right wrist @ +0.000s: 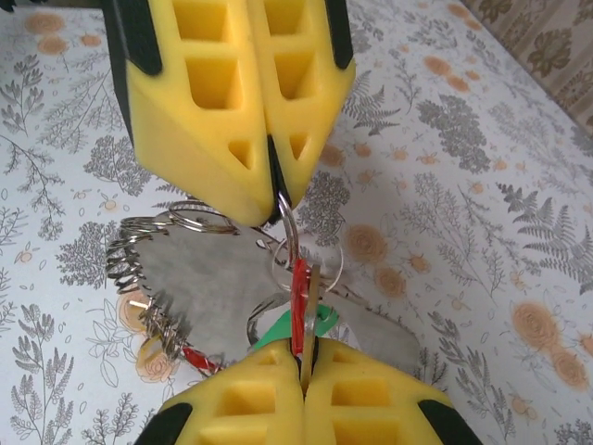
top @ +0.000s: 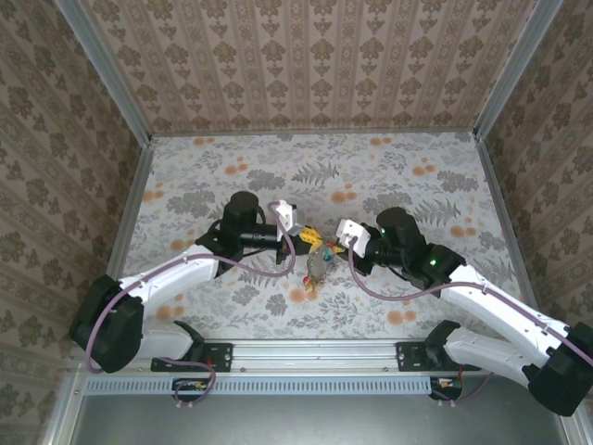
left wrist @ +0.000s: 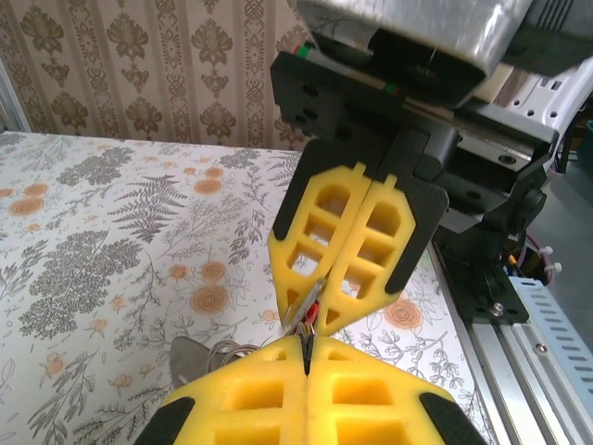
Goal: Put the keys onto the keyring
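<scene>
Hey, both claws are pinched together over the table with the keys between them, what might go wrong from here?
1. The right claw grips the red key at its very fingertips, so the key may slip or twist when pushed.
2. The left claw holds the thin keyring right at its tips, and the attached bundle could tug it free.

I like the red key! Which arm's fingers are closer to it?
Right. The right arm's fingers pinch the red key itself; the left arm's fingers are shut just above it in the right wrist view, gripping a wire ring.
</scene>
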